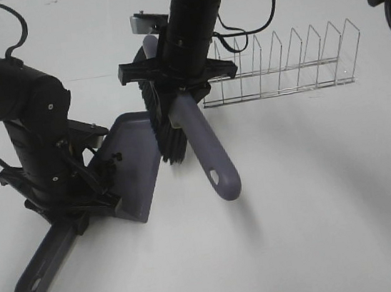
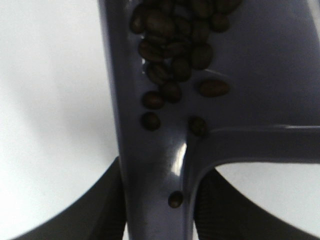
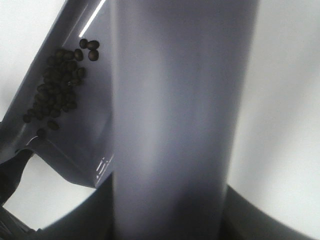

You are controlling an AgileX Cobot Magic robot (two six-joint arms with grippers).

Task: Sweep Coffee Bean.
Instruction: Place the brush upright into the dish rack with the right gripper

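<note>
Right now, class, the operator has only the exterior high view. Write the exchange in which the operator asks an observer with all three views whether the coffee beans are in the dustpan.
Operator: I see only a few specks. Are the beans in the pan?
Observer: Yes. The left wrist view shows the coffee beans heaped in the dustpan, close to its handle.
Operator: Any strays?
Observer: One bean lies apart from the heap, down in the handle's groove.

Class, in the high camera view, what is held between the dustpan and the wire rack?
The grey brush is held between the dustpan and the wire rack, its black bristles close to the pan's edge. The exterior high view shows this.
</note>
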